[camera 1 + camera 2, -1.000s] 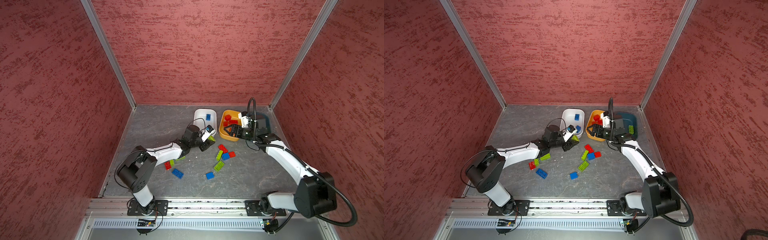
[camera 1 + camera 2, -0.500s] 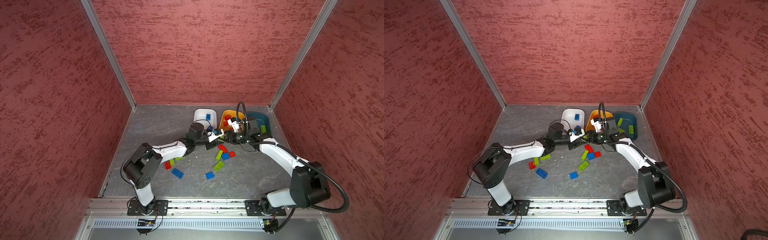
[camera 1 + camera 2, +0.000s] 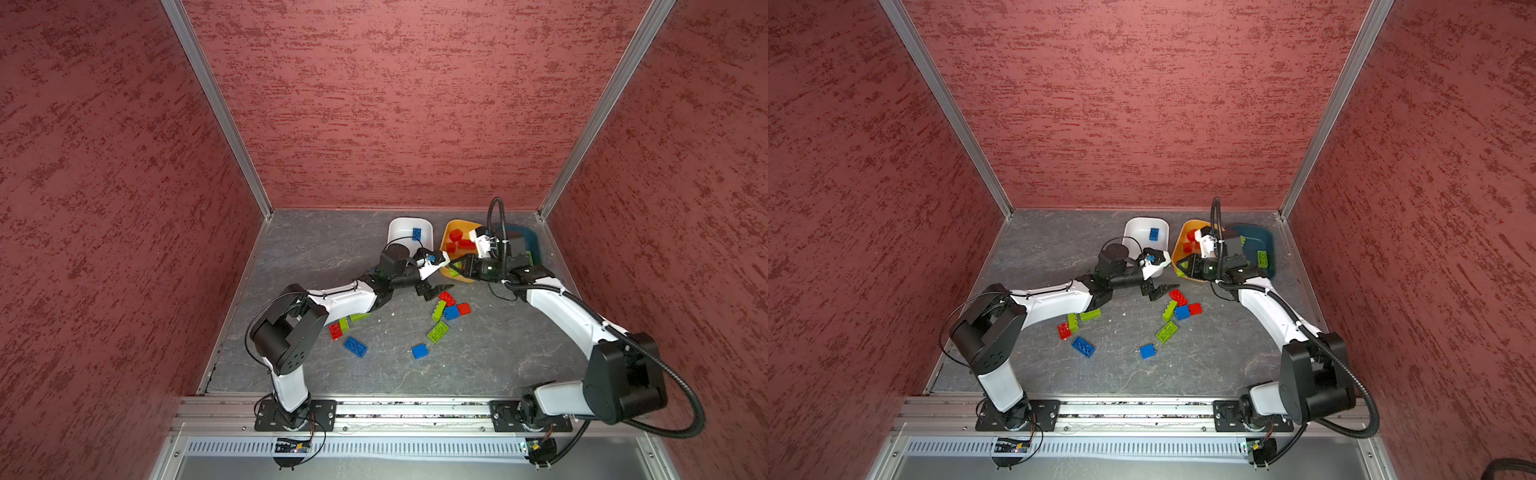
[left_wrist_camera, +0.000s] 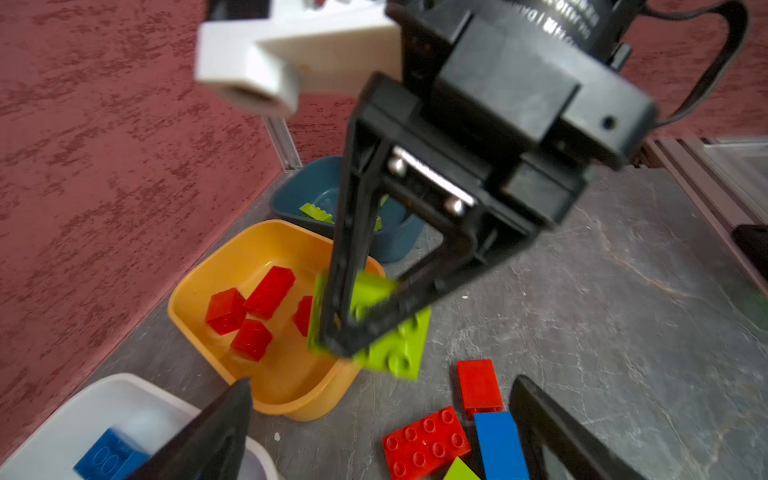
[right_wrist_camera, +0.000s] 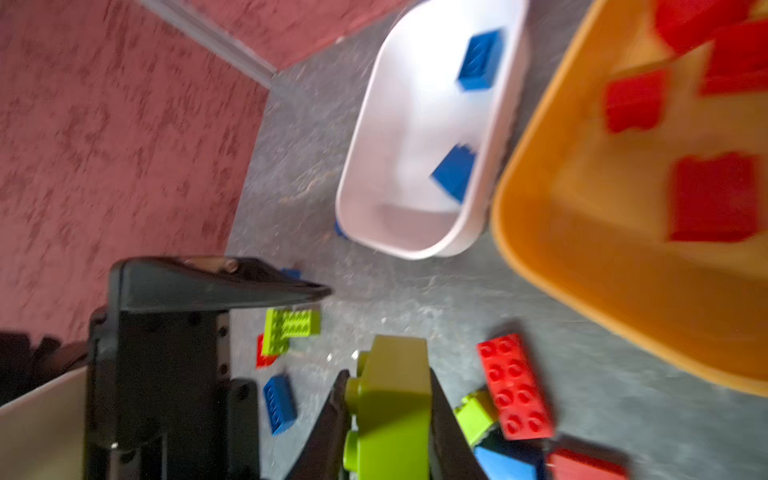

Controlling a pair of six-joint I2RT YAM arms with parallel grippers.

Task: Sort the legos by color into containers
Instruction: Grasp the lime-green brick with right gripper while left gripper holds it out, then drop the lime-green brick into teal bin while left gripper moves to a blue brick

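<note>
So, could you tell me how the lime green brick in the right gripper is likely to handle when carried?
The lime green brick looks like hard moulded plastic, so it should be rigid in the shut right gripper. Small beside the orange tub, it is probably light. Its glossy faces might let it twist or slip.

Your gray table [image 3: 316, 257] carries a white tub [image 3: 397, 239], an orange tub [image 3: 462, 225] and a teal tub [image 3: 1252, 232] side by side along its far edge. In front of them lie a red brick [image 3: 447, 297] beside green and blue ones mid-table, and a blue brick [image 3: 355, 347] further left.
</note>
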